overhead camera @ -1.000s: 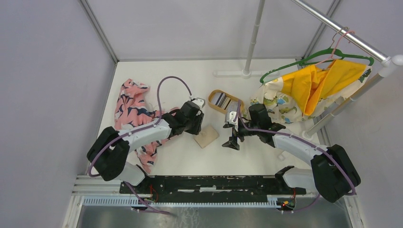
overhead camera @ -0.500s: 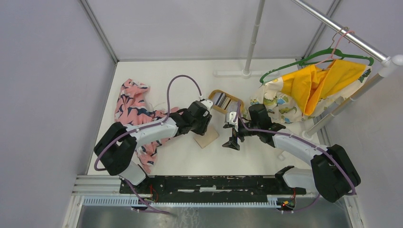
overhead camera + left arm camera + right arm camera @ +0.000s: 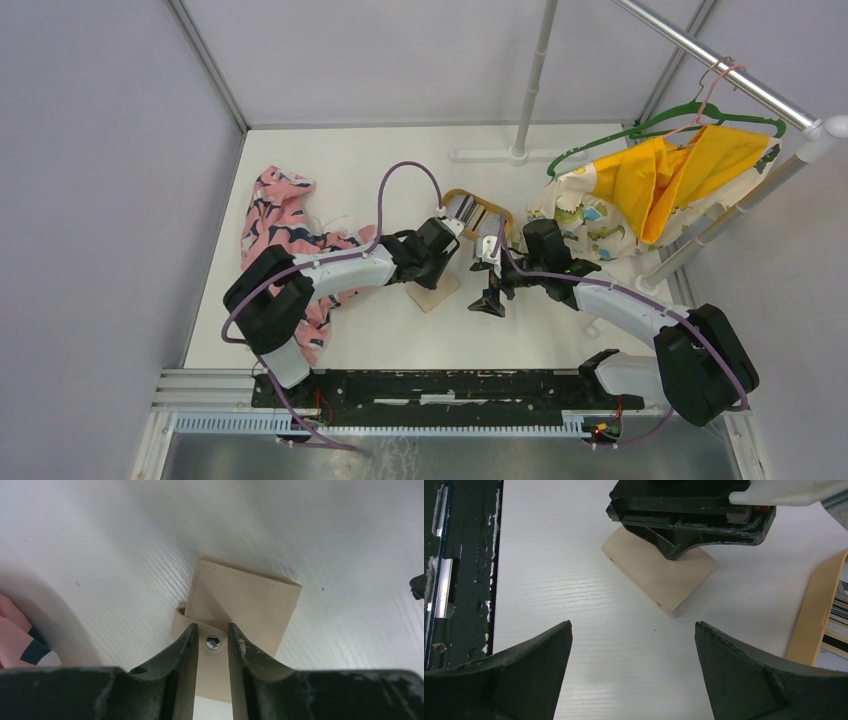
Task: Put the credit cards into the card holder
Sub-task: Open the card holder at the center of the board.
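Card holder (image 3: 436, 288): tan, folded shut, flat on the white table (image 3: 400, 340) at centre; left gripper (image 3: 211, 641) is at its snap tab (image 3: 213, 643), fingers part open, not gripping it. Right gripper (image 3: 631, 675): fingers spread wide, holding nothing, at the holder's 3 o'clock. Credit cards (image 3: 468, 214): lying in the wooden-rimmed tray (image 3: 450, 196), at the holder's 1 o'clock.

Tan card holder (image 3: 245, 600) closed, flat on table; striped credit cards (image 3: 466, 212) in tray.
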